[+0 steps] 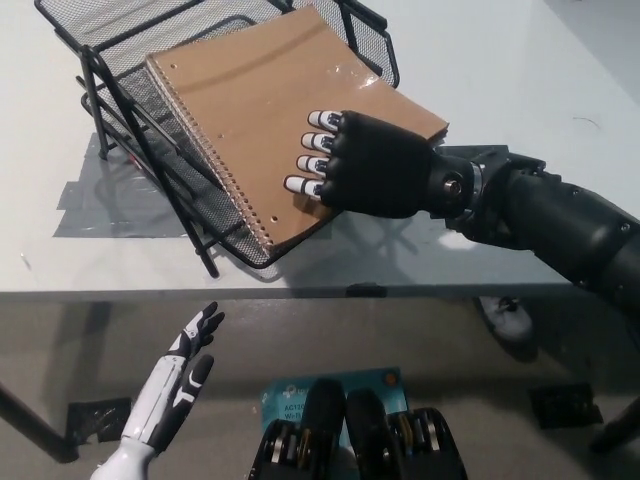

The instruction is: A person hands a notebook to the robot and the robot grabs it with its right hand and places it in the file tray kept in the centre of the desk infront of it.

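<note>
item: brown spiral-bound cardboard-cover notebook (265,120), tilted over black wire-mesh file tray (150,40) front rim, long axis w/ spiral edge toward lower left; black right hand (375,165) clamped on its right side; white left hand (175,385) splayed, idle below desk.
</note>
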